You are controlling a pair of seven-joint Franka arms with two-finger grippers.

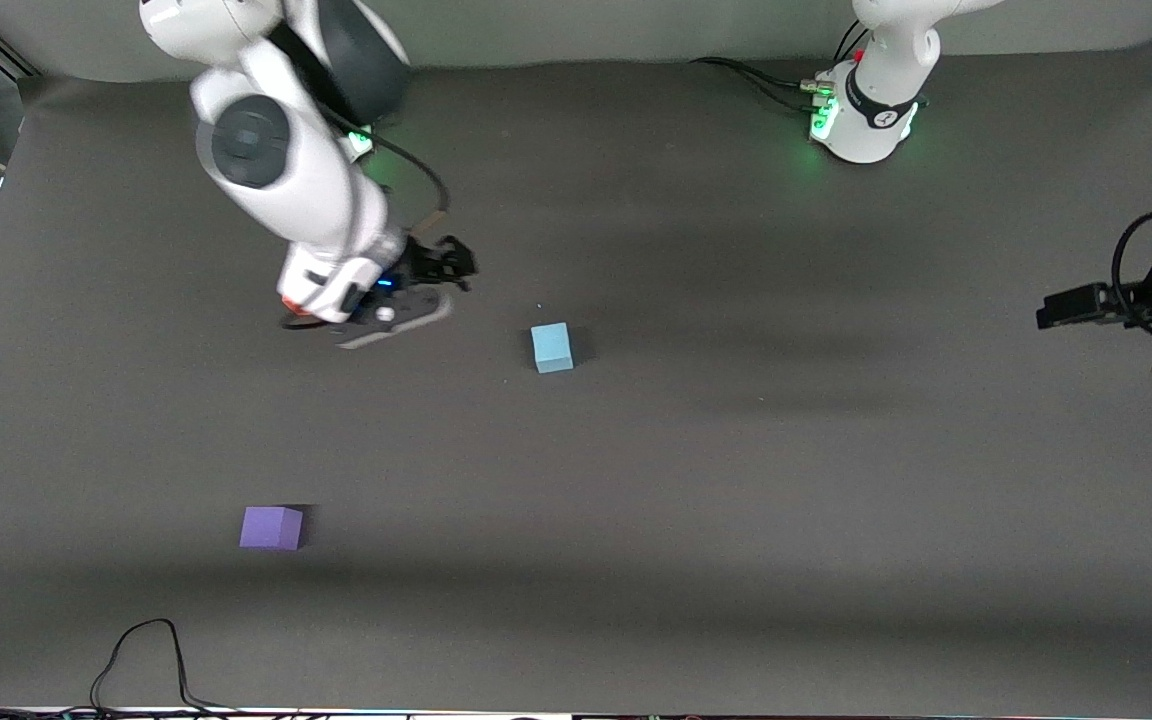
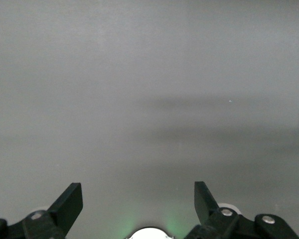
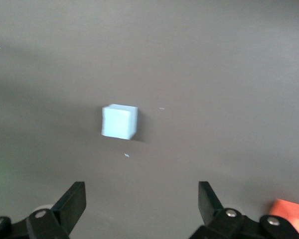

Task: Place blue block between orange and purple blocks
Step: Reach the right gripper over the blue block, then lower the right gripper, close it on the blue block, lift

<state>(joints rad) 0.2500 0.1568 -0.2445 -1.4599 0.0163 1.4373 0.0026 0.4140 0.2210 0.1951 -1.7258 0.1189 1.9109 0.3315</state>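
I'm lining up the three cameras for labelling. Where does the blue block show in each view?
Front view: the blue block sits on the dark table, near the middle, beside the right gripper.
Left wrist view: not in it; only bare table and the open left gripper.
Right wrist view: near the centre, ahead of the open fingers.
Shared landmark: the dark table surface.

A robotics lab bench. Two white arms' bases (image 1: 866, 110) stand bolted along one edge of a table (image 1: 736, 480) covered in plain dark grey matting, with green status lights glowing at the bases. Loose black cables (image 1: 151, 665) trail over the table's edge. Small coloured foam cubes (image 1: 271, 527) lie on it.
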